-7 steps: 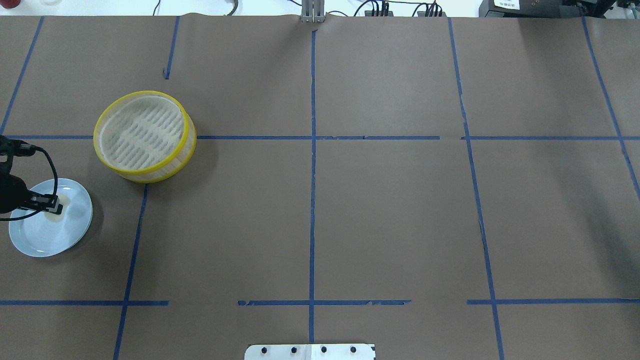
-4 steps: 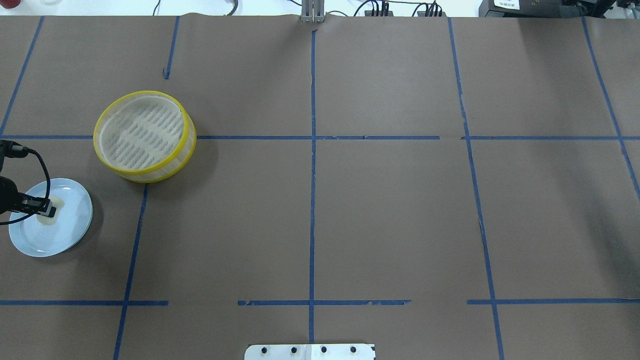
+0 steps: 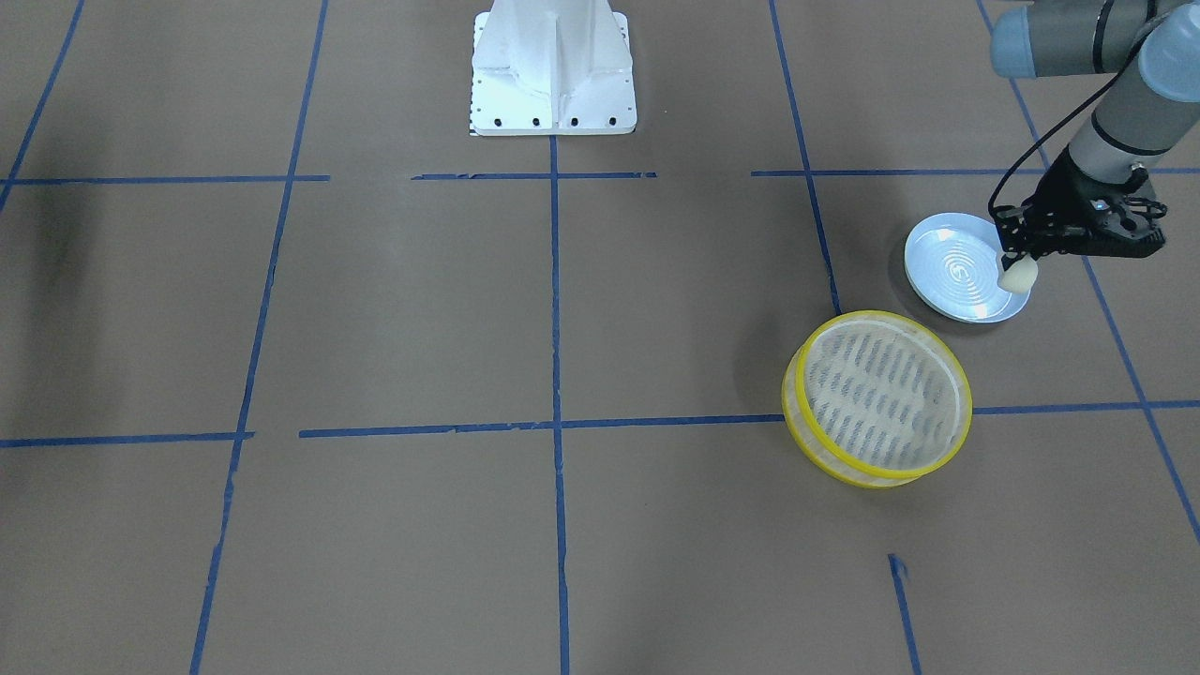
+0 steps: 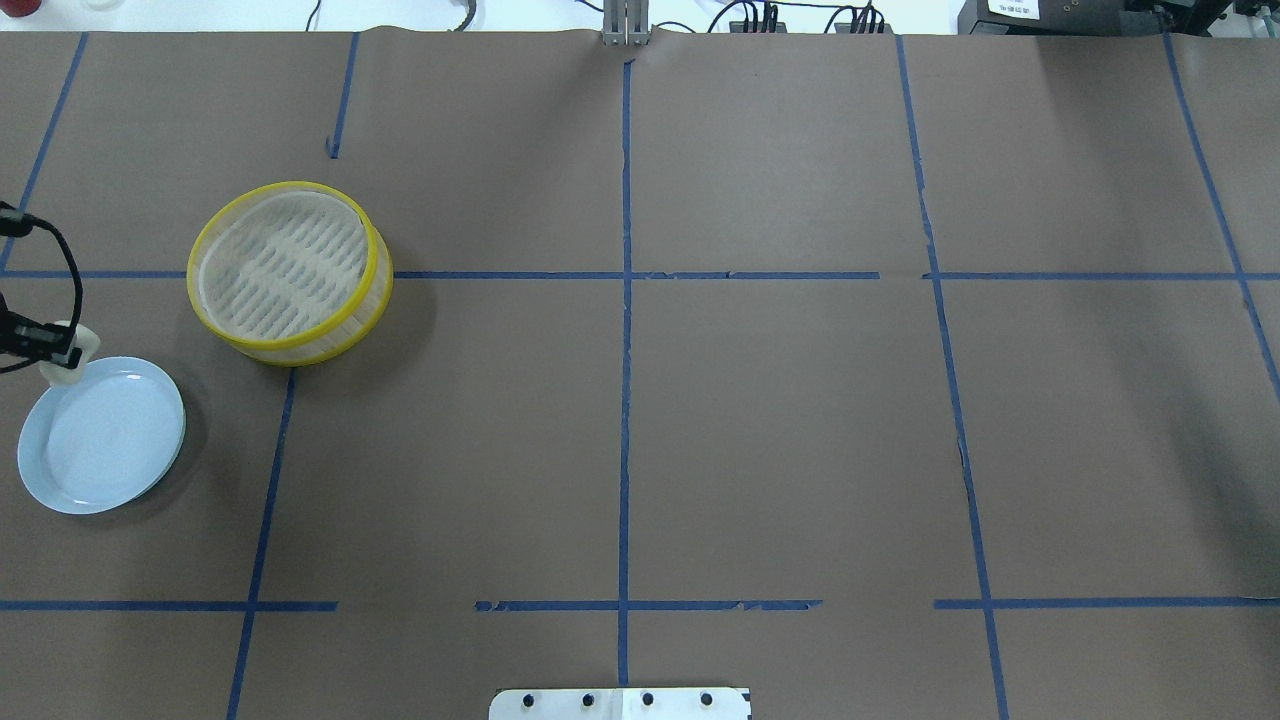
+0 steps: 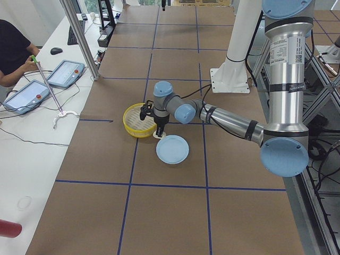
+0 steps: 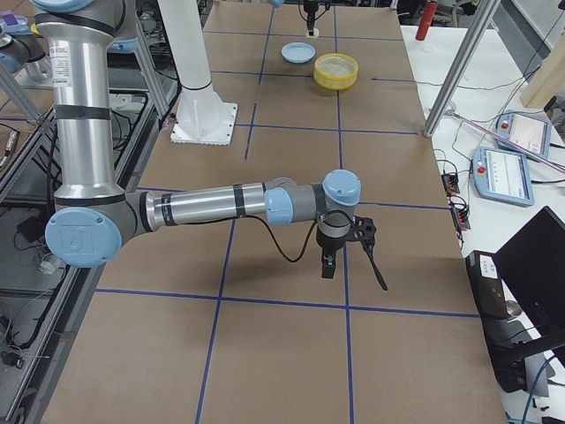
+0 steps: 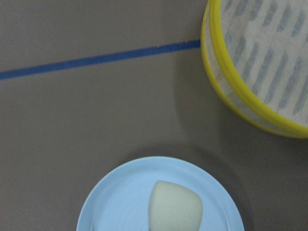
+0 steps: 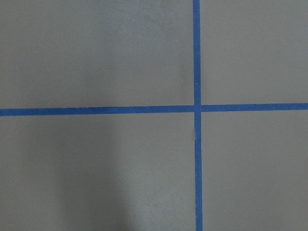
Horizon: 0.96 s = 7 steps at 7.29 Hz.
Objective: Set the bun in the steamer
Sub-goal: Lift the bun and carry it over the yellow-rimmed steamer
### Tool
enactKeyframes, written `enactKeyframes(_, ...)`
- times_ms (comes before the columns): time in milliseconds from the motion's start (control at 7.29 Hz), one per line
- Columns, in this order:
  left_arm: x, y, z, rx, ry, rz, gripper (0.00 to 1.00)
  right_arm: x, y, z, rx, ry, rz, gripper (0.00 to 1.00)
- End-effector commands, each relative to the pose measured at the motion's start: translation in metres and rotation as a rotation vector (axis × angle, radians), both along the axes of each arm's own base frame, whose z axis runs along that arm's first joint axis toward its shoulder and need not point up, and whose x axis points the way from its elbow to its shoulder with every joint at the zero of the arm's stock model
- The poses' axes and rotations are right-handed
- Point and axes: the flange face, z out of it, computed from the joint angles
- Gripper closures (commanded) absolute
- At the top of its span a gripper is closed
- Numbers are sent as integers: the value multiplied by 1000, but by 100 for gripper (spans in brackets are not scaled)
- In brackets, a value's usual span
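Since a second ago our left pincer (image 3: pixel 1014 261) has risen off the plate (image 3: pixel 947 253), pinching the bun (image 3: pixel 1019 275) above its far rim. Transfer underway: next, carry it right and farther over the steamer (image 3: pixel 877 317), then release. We cannot tell the right pincer's state.

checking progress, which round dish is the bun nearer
The pale blue plate: the bun in the left gripper hangs at its rim; the yellow-rimmed steamer sits farther.
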Motion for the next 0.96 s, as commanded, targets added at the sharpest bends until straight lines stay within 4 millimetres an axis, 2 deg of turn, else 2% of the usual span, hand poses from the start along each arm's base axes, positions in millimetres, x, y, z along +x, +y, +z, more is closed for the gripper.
enactKeyframes(0,5,-49,-75,-26,-28,-15,77,0,0,0,0,0,0,0)
enactKeyframes(137,15,-63,-104,-18,-24,-11,77,0,0,0,0,0,0,0)
enactKeyframes(275,26,-78,-123,-9,-11,-9,77,0,0,0,0,0,0,0)
enactKeyframes(412,48,-98,-134,-33,24,19,76,0,0,0,0,0,0,0)
enactKeyframes(686,131,-96,-117,-56,31,113,76,0,0,0,0,0,0,0)
enactKeyframes(824,140,-104,-102,-63,49,85,76,0,0,0,0,0,0,0)
